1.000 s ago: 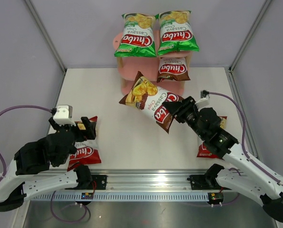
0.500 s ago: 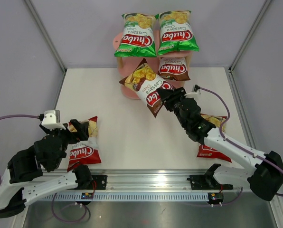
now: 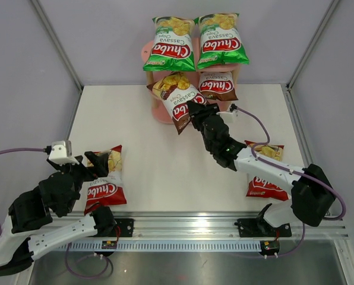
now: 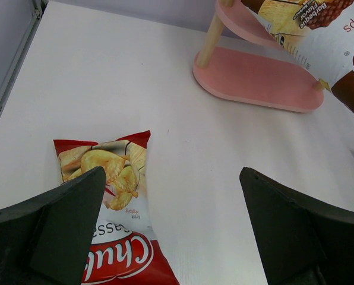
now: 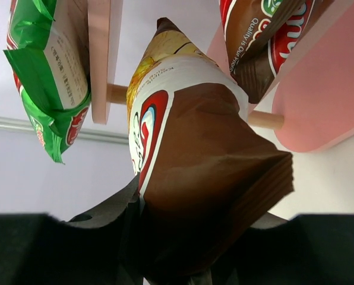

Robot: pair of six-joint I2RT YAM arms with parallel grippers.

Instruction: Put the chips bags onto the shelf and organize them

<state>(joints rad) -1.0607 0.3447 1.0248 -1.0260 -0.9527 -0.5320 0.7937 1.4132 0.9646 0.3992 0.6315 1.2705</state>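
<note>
The pink shelf stands at the table's far edge. Two green chips bags lean side by side on its top board. One brown bag sits on the right of the middle board. My right gripper is shut on the bottom of a second brown bag, holding it tilted at the left side of the middle board. In the right wrist view this bag fills the jaws. A red bag lies flat under my open left gripper. Another red bag lies at the right.
Grey walls close in the white table on three sides. The metal rail with both arm bases runs along the near edge. The right arm's cable loops over the table near the right red bag.
The right arm has carried the brown bag away from mid-table, back to the shelf's middle tier. The left arm has drawn back slightly to the left, still open.
</note>
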